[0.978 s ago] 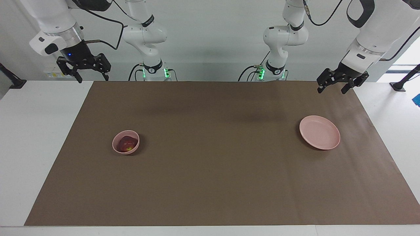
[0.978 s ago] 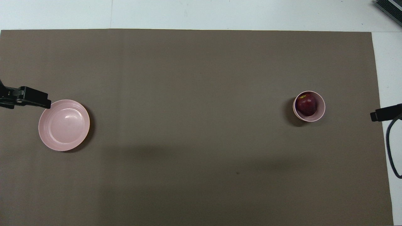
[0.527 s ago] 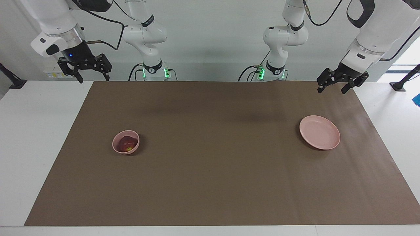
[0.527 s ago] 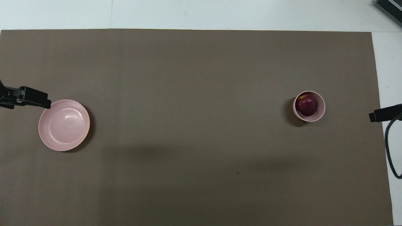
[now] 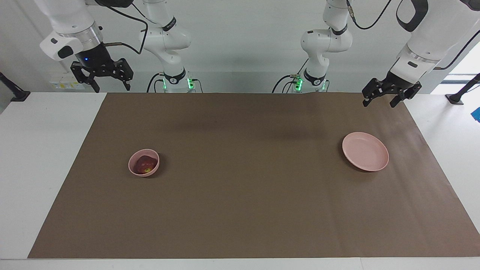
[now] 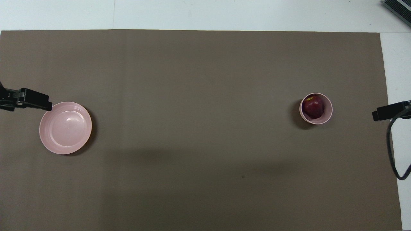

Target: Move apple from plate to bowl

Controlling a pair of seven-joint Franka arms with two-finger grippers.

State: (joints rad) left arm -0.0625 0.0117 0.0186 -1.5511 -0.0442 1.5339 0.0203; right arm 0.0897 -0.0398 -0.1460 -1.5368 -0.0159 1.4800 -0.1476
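The dark red apple [image 5: 145, 165] [image 6: 313, 107] lies inside the small deep pink bowl [image 5: 132, 168] [image 6: 327, 116], toward the right arm's end of the table. The flat pink plate [image 5: 365, 152] [image 6: 65, 127] lies bare toward the left arm's end. My right gripper [image 5: 112, 89] hangs open and empty, high over the mat's edge at the right arm's end. My left gripper [image 5: 378, 104] hangs open and empty over the mat's left side, close to the plate.
A brown mat [image 5: 240, 217] covers most of the white table [image 5: 41, 150]. A black cable [image 6: 390, 150] loops down from the right arm. A dark object [image 6: 398, 8] sits at the table's corner farthest from the robots.
My right gripper has risen a little and shifted slightly toward the bowl. The left arm, apple, bowl and plate have not moved.
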